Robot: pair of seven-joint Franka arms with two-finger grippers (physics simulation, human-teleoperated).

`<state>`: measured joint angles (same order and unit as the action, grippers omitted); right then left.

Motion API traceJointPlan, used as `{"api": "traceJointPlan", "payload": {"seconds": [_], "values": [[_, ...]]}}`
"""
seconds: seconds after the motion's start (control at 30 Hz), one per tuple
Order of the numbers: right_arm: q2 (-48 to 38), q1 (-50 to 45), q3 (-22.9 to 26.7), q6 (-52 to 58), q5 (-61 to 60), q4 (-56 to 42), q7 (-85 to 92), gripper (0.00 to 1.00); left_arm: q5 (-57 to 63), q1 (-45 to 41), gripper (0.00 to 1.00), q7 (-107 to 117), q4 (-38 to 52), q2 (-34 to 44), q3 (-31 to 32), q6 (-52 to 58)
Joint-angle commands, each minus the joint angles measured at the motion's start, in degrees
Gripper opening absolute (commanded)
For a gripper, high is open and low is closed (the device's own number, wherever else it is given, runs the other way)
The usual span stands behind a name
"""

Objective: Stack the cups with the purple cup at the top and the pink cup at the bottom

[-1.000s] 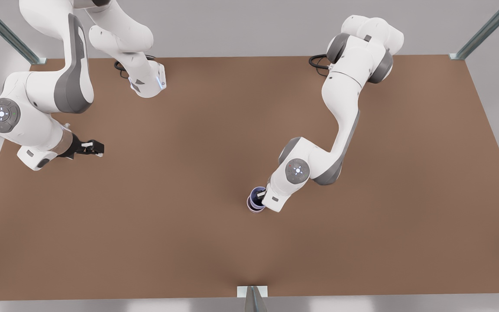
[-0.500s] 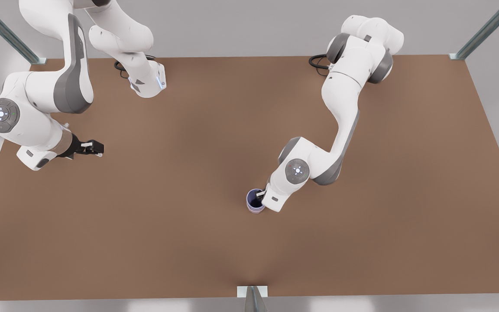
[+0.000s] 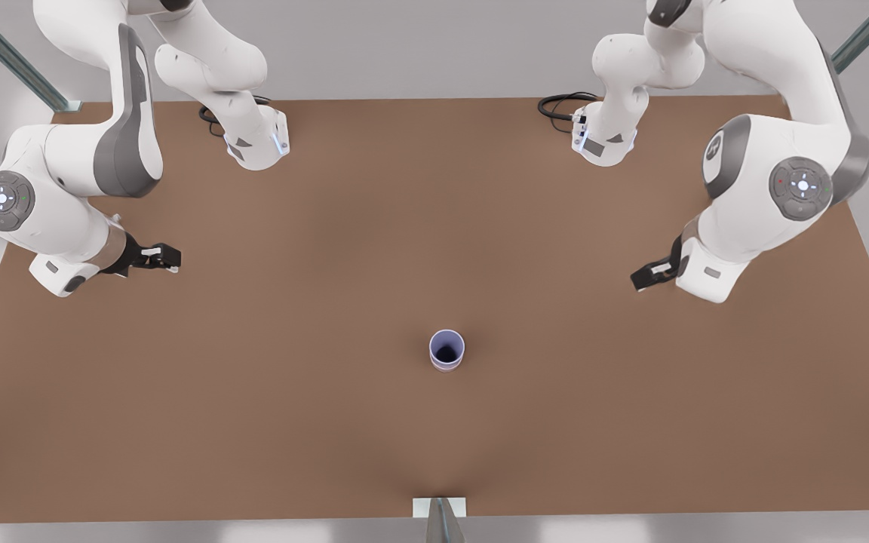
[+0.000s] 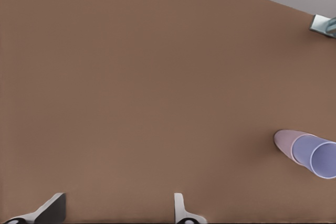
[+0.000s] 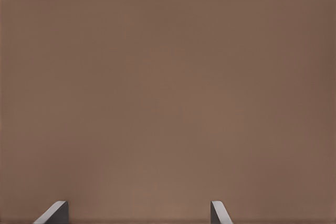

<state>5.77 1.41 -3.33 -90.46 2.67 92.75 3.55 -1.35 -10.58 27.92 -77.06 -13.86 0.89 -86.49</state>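
Two nested cups are seen upright on the brown bench (image 3: 291, 422), with both end effectors held well clear of them.

Nearest the front edge, the small tapered bluish-lavender purple cup (image 3: 446, 350) is seated inside the small tapered pale pink-mauve cup (image 4: 286, 141), whose wall is seen below the lavender one in the left wrist view. Farther back, the left end effector (image 3: 649, 275) is held above the bench at the front view's right, fingers spread and nothing gripped. The right end effector (image 3: 159, 259) is held at the front view's left, well apart from the cups, fingers likewise spread and nothing gripped.
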Motion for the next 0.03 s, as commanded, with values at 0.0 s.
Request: {"api": "traceJointPlan", "payload": {"seconds": [0.0], "values": [[-0.1,0.0,0.0,0.0,0.0,0.0,0.1,1.00,0.8,-0.1,1.00,-31.8,-0.1,0.1,0.0,4.8]]}}
